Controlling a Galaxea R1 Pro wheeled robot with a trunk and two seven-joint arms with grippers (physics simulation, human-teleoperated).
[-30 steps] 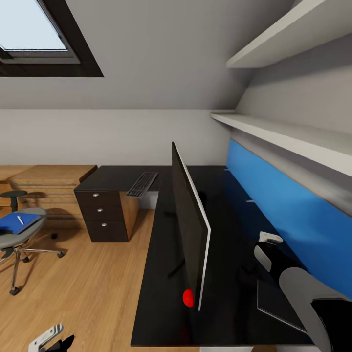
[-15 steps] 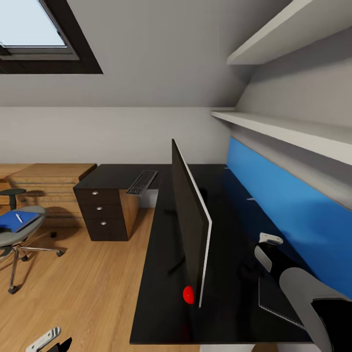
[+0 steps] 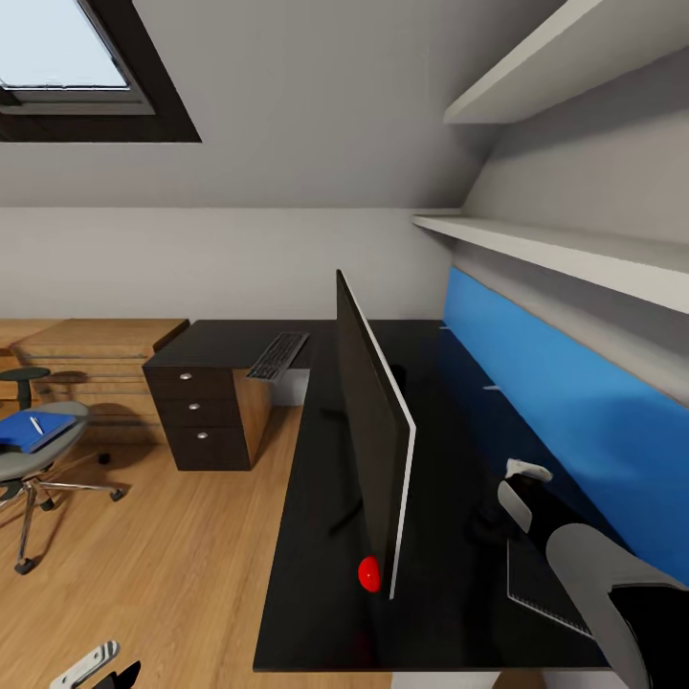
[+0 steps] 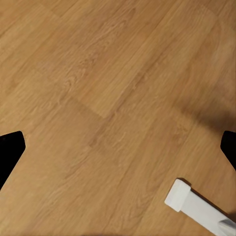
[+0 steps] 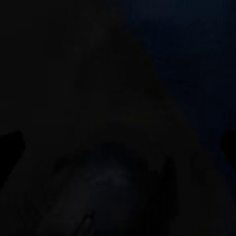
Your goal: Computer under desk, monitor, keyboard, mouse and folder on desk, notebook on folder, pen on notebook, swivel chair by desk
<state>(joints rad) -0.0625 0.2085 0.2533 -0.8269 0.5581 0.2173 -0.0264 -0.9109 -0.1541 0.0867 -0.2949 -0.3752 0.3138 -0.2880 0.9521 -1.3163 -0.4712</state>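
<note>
The monitor stands edge-on upon the black tabletop, the keyboard lying far left above the drawers. The folder, with the pen on it, rests on the chair at the left. The right hand reaches over the tabletop by a dark lump, the left hand over the floor; I cannot tell either's grip.

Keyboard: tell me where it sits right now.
In the head view the keyboard lies on the far wing of the desk, above the drawer unit and left of the monitor.
</note>
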